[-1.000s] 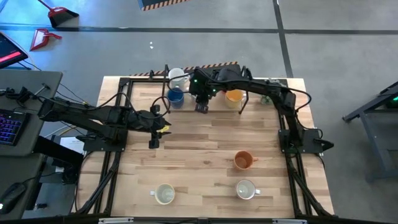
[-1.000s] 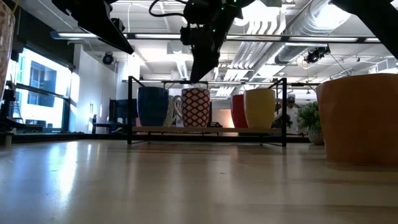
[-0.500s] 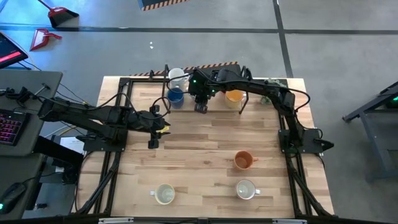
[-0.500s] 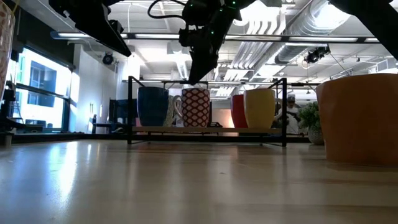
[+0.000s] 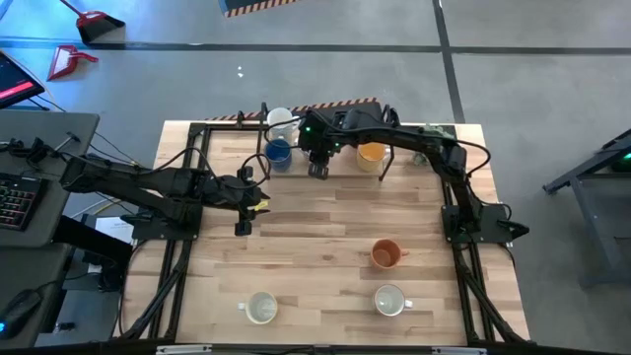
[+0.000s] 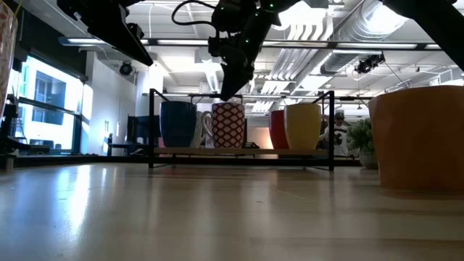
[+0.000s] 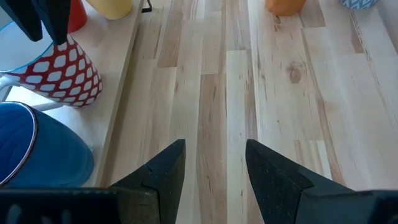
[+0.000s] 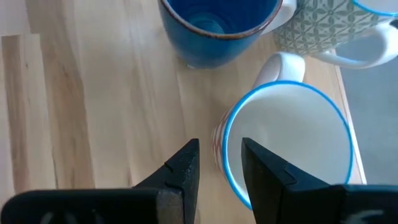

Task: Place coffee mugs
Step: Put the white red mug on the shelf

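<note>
Mugs crowd the 12 o'clock edge of the bench (image 5: 325,217): a blue mug (image 5: 279,152), a red-patterned mug (image 6: 228,125) and a yellow mug (image 5: 371,153). The right hand (image 5: 318,170) hangs above the patterned mug's blue rim, released, fingers (image 8: 180,171) parted and gripping nothing. The left hand (image 5: 243,226) waits at 9 o'clock, released and empty. An orange mug (image 5: 385,254) and two white mugs (image 5: 261,308) sit toward 6 o'clock.

From above, my pale wooden table (image 5: 325,217) is evenly lit with soft, faint shadows. In the low view, bright ceiling lamps at 12 o'clock make my arms dark silhouettes, and the large orange ceramic mug (image 6: 420,138) at 3 o'clock is blurred.
</note>
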Tool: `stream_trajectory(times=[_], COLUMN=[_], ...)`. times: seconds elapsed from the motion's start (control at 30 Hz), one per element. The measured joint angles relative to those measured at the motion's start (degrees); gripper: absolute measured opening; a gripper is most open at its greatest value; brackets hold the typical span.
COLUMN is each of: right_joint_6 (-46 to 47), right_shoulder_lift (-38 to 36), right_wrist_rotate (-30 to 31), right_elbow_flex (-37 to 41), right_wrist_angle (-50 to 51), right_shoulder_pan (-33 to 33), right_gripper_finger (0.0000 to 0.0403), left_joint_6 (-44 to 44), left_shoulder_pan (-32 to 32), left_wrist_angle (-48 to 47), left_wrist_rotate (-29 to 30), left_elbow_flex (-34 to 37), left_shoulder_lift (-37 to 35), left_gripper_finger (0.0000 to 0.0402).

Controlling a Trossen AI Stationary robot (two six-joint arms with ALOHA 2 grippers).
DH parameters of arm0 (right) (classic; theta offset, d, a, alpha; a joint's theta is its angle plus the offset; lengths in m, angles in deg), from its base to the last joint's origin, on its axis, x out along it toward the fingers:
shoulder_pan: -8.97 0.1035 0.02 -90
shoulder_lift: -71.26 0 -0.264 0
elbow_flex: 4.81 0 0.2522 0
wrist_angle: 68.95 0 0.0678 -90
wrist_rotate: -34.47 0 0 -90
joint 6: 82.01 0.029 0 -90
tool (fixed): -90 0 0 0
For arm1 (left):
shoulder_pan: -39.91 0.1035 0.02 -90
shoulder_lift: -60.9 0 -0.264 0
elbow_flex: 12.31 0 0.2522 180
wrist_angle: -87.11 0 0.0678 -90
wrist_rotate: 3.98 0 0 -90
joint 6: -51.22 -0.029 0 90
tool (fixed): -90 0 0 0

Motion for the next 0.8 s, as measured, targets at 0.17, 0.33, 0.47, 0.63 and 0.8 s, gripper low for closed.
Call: stream_trajectory(times=[0.17,0.33,0.47,0.63,0.8], right_joint_6=[-0.10,-0.53,-0.72,-1.00,-1.38], right_shoulder_lift=[0.88,2.38,3.32,3.47,3.58], right_wrist_rotate=[0.23,0.32,0.98,1.60,1.76], right_elbow_flex=[-0.04,-0.02,0.02,0.02,0.02], right_wrist_angle=[0.13,-0.50,-0.91,-1.30,-1.26], right_shoulder_pan=[-0.04,-0.04,-0.13,-0.43,-1.13], right_gripper_finger=[0.0096,0.0096,0.0096,0.0094,0.0074], left_joint_6=[-0.36,-0.41,-0.44,-0.43,-0.43], left_shoulder_pan=[-0.02,-0.02,-0.02,-0.02,-0.02], left_wrist_angle=[0.02,0.02,0.11,0.00,0.07], left_wrist_rotate=[0.00,0.00,0.00,0.00,0.00], left_elbow_flex=[0.00,0.00,0.00,0.00,0.00], left_shoulder_lift=[0.00,0.00,0.00,0.02,0.02], left_gripper_finger=[0.0158,0.0158,0.0158,0.0158,0.0158])
